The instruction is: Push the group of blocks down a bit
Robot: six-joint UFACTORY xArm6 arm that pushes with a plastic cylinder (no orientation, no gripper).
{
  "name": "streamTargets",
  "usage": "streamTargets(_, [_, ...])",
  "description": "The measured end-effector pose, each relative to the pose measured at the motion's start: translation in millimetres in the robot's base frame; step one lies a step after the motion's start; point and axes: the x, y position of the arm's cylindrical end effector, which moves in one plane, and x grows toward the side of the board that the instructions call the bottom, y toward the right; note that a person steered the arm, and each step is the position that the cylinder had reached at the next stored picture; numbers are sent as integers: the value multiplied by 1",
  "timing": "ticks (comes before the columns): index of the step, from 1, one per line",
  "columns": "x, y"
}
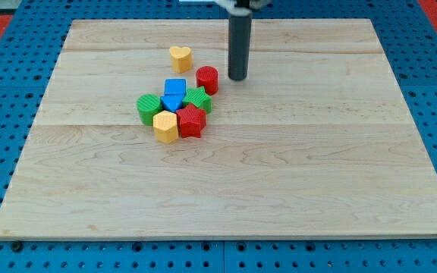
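Note:
A tight cluster of blocks lies left of the board's middle: a blue square block (175,86), a blue block (172,102) under it, a green star-like block (199,98), a green round block (149,108), a red star-shaped block (192,120) and a yellow hexagonal block (166,127). A red cylinder (207,79) stands at the cluster's upper right. A yellow heart block (180,58) sits apart above. My tip (237,77) rests on the board just right of the red cylinder, apart from it.
The wooden board (317,167) lies on a blue perforated table (6,91). The rod rises out of the view's top.

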Motion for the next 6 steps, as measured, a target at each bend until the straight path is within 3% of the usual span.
streamTargets(1, [-37, -30])
streamTargets(2, [-27, -60])
streamTargets(3, [15, -21])
streamTargets(4, [34, -20])
streamTargets(6, [33, -65])
